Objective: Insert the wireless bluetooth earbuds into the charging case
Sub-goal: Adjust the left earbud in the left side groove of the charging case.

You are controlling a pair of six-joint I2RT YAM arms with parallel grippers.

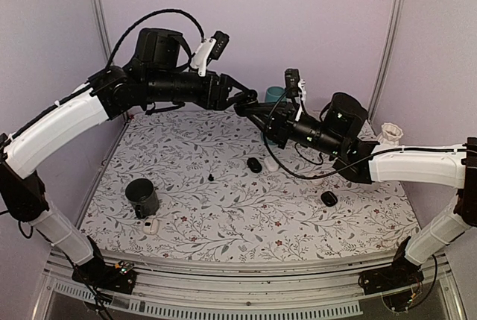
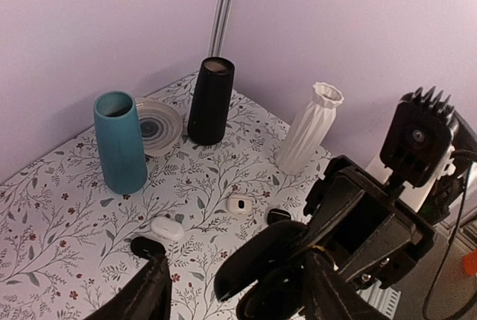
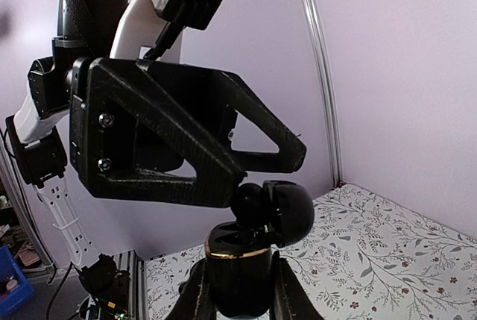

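The right gripper was closed on the charging case, pinching its lower body between both fingers and holding it upright in the air, well above the table. The case's lid stood open, tipped back to one side. A thin gold band ran round the rim of the case; any lettering on it was too small to read.

The left gripper hung just above and behind the case, its jaws apart. From the left wrist view the open case appeared to sit between those fingers, though contact could not be confirmed. A rounded dark lump sat in the mouth of the case against the lid. I could not tell whether it was an earbud.

One tiny black earbud lay alone on the table, well apart from both grippers.
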